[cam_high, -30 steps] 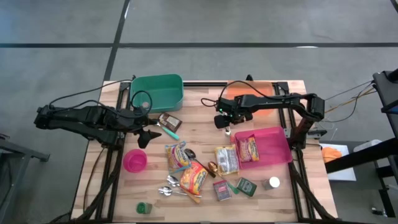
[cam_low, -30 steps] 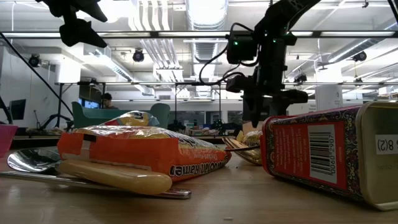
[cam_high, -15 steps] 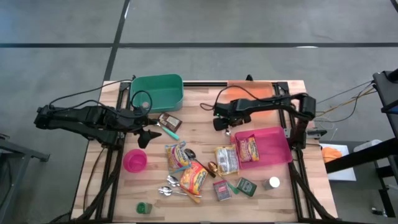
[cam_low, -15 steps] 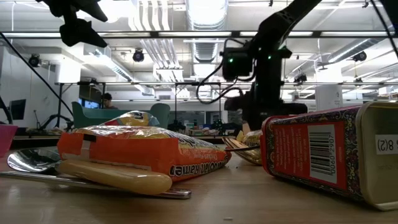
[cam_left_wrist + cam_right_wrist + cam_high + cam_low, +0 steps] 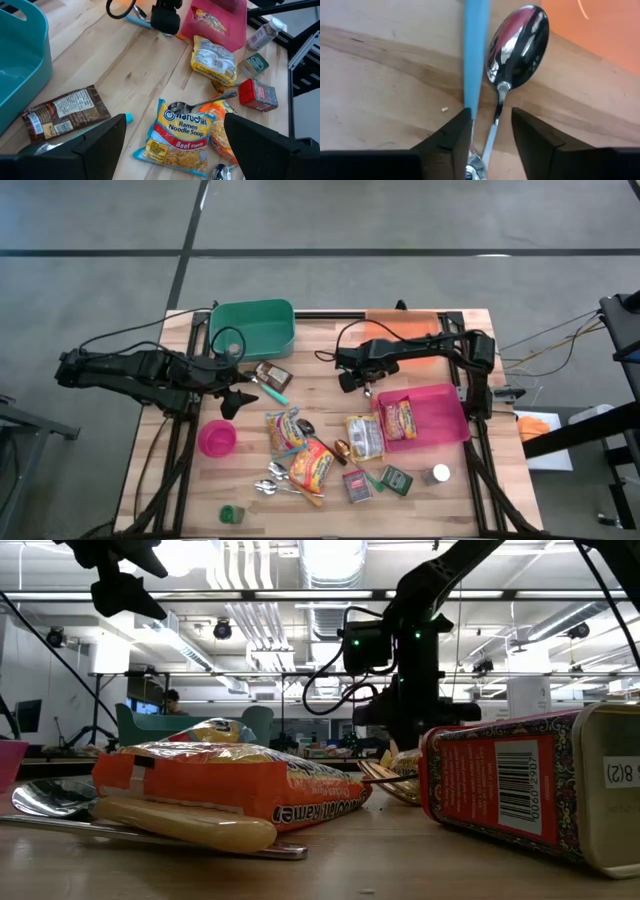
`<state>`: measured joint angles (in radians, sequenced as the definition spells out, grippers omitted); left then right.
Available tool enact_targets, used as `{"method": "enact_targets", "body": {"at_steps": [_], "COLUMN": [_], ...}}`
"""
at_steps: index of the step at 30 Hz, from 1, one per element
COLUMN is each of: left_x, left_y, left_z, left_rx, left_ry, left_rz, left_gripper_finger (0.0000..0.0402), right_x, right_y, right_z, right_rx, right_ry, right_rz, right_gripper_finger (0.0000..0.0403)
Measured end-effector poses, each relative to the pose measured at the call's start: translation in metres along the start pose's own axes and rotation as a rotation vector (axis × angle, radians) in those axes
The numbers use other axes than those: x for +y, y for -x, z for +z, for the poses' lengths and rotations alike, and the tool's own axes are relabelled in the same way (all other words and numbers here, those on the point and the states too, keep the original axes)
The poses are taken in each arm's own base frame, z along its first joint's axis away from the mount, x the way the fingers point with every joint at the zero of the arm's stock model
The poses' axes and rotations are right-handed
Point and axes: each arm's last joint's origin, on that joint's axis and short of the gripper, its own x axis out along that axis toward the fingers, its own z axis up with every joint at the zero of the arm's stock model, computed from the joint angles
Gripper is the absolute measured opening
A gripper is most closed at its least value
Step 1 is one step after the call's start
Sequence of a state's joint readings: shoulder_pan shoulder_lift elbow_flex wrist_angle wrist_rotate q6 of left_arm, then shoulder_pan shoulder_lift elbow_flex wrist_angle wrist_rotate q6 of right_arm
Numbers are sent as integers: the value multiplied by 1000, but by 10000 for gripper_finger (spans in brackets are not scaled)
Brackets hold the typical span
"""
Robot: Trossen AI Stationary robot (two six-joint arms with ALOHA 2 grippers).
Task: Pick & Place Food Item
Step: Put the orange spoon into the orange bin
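My right gripper [image 5: 491, 117] points down at the table just left of the pink bin [image 5: 452, 425]. It is open, with a steel spoon [image 5: 517, 40] and a blue handle [image 5: 476, 50] lying between its fingers. A ramen packet [image 5: 400, 418] lies in the pink bin. A beef ramen packet [image 5: 180, 137], an orange packet [image 5: 313, 463] and a silver-yellow packet [image 5: 364, 436] lie flat on the table. My left gripper [image 5: 174, 120] hangs wide open above the table's left part, near a brown packet [image 5: 65, 112]. My right gripper comes from above, pointing down, with its fingers on either side of the spoon's handle [image 5: 495, 125], which lies on the table. The blue handle's end [image 5: 469, 102] runs in along one finger [image 5: 451, 137]. I cannot tell whether that finger touches it.
A green bin [image 5: 252, 327] stands at the far left and an orange mat [image 5: 400, 328] at the far right. A pink bowl [image 5: 217, 438], loose spoons [image 5: 272, 480], a red tin [image 5: 357, 485], a green tin [image 5: 396, 479] and a white bottle [image 5: 437, 474] crowd the near side.
My right gripper has sunk toward the table and drifted toward the table's left edge, ending low over the spoon. My left arm has kept still.
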<state>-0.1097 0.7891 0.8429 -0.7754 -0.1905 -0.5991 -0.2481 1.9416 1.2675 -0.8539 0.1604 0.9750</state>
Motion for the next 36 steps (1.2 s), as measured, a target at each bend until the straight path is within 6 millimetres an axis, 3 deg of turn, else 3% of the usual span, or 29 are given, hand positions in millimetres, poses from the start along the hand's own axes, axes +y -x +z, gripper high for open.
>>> {"method": "enact_targets", "body": {"at_steps": [7, 18, 21, 30, 36], "left_x": [1, 1, 1, 2, 2], "left_y": [0, 0, 0, 0, 0], "left_z": [-1, -1, -1, -3, -3], "left_rx": [9, 10, 12, 28, 29], "left_ry": [-19, -26, -26, -30, -30], "left_rz": [6, 7, 8, 19, 19], "left_gripper_finger": [337, 337, 337, 337, 337], "right_x": [1, 1, 1, -1, -4], "right_y": [2, 4, 4, 4, 12], "right_z": [1, 2, 2, 0, 0], "right_rx": [-7, -8, -8, 22, -7], "right_ry": [37, 45, 59, 58, 52], "right_rz": [10, 17, 17, 15, 6], "right_gripper_finger": [63, 58, 76, 181, 186]}}
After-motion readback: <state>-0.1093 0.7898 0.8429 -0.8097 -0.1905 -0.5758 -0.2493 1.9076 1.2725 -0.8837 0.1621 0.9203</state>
